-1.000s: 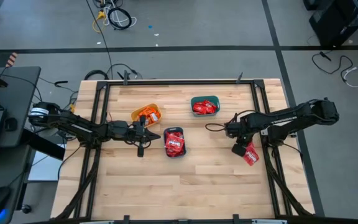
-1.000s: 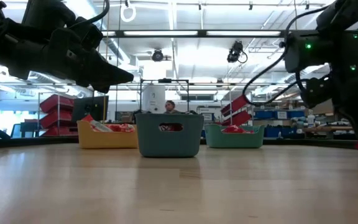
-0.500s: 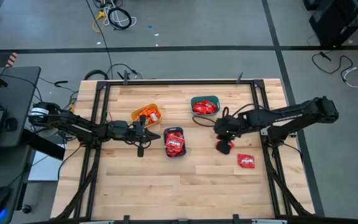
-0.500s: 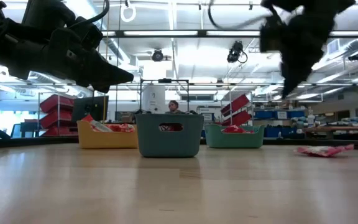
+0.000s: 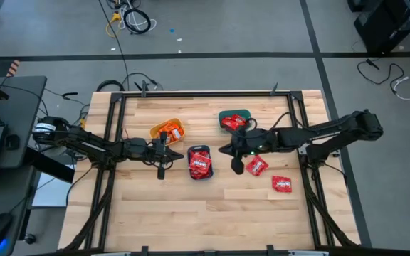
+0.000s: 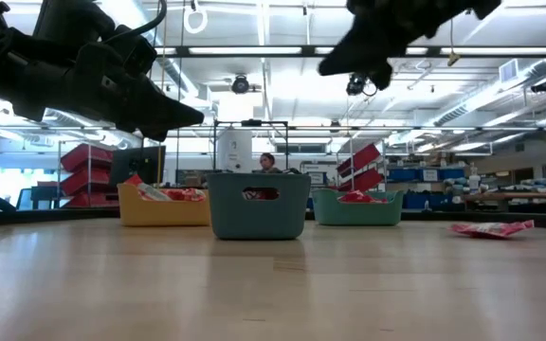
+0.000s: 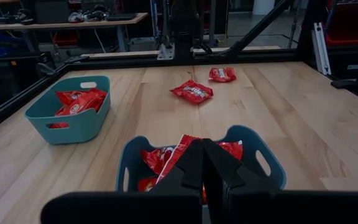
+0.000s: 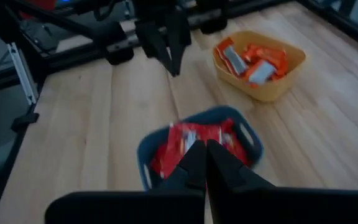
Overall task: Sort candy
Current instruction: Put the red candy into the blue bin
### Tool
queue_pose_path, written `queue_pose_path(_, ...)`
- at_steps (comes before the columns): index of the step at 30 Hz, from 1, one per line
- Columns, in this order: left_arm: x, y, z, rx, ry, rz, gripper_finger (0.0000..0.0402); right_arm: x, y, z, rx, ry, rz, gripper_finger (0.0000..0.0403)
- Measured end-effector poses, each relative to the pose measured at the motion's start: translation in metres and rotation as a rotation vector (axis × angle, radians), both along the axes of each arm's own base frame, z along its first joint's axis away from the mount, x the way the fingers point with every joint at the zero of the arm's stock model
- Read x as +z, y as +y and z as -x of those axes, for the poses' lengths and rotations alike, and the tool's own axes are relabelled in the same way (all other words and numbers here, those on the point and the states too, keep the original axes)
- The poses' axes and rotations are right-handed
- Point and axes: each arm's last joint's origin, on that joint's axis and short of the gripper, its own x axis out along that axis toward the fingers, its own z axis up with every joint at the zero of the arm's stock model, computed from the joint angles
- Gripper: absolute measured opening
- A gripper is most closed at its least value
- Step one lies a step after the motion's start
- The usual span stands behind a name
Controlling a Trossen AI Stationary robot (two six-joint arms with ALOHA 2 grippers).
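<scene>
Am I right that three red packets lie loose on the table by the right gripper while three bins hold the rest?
Not quite: only two red packets lie loose on the table near the right gripper, as the high view shows. The three bins are correct.

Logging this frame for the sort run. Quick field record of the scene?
loose candy: two red packets on the table's right half
bins: yellow bin, teal bin, blue-grey bin, all holding candy
left gripper: shut, empty, beside blue-grey bin
right gripper: shut, empty, between blue-grey bin and nearer packet
</scene>
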Motion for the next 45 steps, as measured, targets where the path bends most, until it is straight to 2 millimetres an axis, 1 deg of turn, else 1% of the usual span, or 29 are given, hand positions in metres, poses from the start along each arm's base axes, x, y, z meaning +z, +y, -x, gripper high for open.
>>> queue_pose_path(4, 0.000, 0.000, 0.000, 0.000, -0.001, 0.001, 0.0003, -0.010, 0.001, -0.015, 0.024, -0.024, 0.037, 0.0000)
queue_pose_path(6, 0.000, 0.000, 0.000, 0.000, -0.001, 0.002, 0.0003, -0.018, 0.000, -0.019, 0.054, 0.005, 0.020, 0.0000)
queue_pose_path(9, 0.000, 0.000, 0.000, 0.000, -0.001, 0.002, 0.0003, -0.029, 0.002, -0.016, 0.100, 0.106, -0.039, 0.0001)
queue_pose_path(12, 0.000, 0.000, 0.000, 0.001, 0.000, 0.003, 0.0003, -0.038, 0.009, -0.004, 0.120, 0.262, -0.109, 0.0010)
queue_pose_path(15, 0.000, 0.000, 0.000, 0.000, 0.001, 0.001, 0.0003, -0.044, 0.017, 0.014, 0.085, 0.432, -0.143, 0.0034)
queue_pose_path(19, 0.000, 0.000, 0.000, 0.001, 0.001, 0.001, 0.0003, -0.055, 0.021, 0.036, -0.047, 0.656, -0.084, 0.0082)
queue_pose_path(21, 0.000, 0.000, 0.000, 0.000, 0.002, 0.001, 0.0003, -0.060, 0.025, 0.044, -0.066, 0.740, -0.028, 0.0110)
queue_pose_path(23, 0.000, 0.000, 0.000, 0.001, 0.002, 0.002, 0.0003, -0.065, 0.030, 0.051, -0.054, 0.788, 0.024, 0.0139)
queue_pose_path(26, -0.001, 0.000, 0.000, 0.001, 0.006, 0.003, 0.0003, -0.074, 0.039, 0.060, 0.020, 0.811, 0.113, 0.0175)
queue_pose_path(29, -0.001, 0.000, 0.000, 0.001, 0.008, 0.004, 0.0003, -0.085, 0.049, 0.068, 0.092, 0.840, 0.208, 0.0196)
queue_pose_path(32, -0.001, 0.000, 0.000, 0.001, 0.009, 0.003, 0.0003, -0.097, 0.055, 0.077, 0.117, 0.842, 0.243, 0.0200)
queue_pose_path(36, -0.001, 0.000, 0.000, 0.001, 0.008, 0.003, 0.0003, -0.106, 0.062, 0.081, 0.134, 0.811, 0.256, 0.0192)
queue_pose_path(41, -0.001, 0.000, 0.000, 0.001, 0.007, 0.004, 0.0003, -0.112, 0.069, 0.080, 0.161, 0.745, 0.263, 0.0172)
queue_pose_path(45, -0.001, 0.000, 0.000, 0.001, 0.006, 0.004, 0.0003, -0.116, 0.071, 0.080, 0.153, 0.756, 0.292, 0.0154)
